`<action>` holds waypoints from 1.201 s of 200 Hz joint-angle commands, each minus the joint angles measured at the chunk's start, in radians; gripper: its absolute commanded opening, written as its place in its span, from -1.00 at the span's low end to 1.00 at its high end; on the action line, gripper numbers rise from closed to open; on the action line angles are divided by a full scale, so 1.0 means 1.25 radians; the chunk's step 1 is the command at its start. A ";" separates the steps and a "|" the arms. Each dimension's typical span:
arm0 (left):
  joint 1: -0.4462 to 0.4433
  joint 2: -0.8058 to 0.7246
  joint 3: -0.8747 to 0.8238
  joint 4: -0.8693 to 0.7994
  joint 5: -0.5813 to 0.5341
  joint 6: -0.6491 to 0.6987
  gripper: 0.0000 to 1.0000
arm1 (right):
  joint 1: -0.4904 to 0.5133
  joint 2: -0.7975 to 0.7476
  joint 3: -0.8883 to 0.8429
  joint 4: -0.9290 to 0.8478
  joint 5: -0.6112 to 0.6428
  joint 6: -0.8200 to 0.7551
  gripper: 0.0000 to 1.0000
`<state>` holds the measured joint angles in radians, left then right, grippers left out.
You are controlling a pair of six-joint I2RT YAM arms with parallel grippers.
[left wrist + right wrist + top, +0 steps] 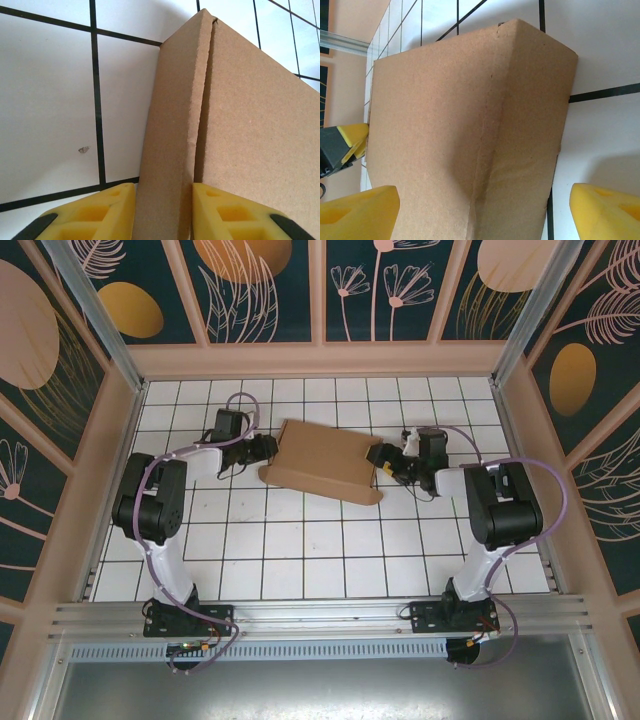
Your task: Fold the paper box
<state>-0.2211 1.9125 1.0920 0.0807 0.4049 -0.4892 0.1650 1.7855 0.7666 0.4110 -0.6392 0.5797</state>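
A white tiled desk [300,540] crossed by dark grid lines. One brown cardboard paper box [328,462] rests on it, slightly toward 12 o'clock from the centre, its long side running roughly from 9 to 3 o'clock.

In the left wrist view, the paper box [250,130] runs past the right and bottom edges, and the bottom edge cuts off the jaws of the left gripper [163,187]. In the right wrist view, the bottom edge cuts off the paper box and the jaws of the right gripper [485,192].
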 commanded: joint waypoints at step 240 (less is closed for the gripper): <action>0.019 -0.358 -0.167 -0.064 -0.161 -0.400 0.38 | 0.123 0.068 -0.276 0.751 0.078 0.460 -0.23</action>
<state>-0.1562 1.5227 0.9871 -0.0010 0.1825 -0.7486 0.2821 1.8935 0.4686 1.1404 -0.6662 1.0657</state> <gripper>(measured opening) 0.643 0.522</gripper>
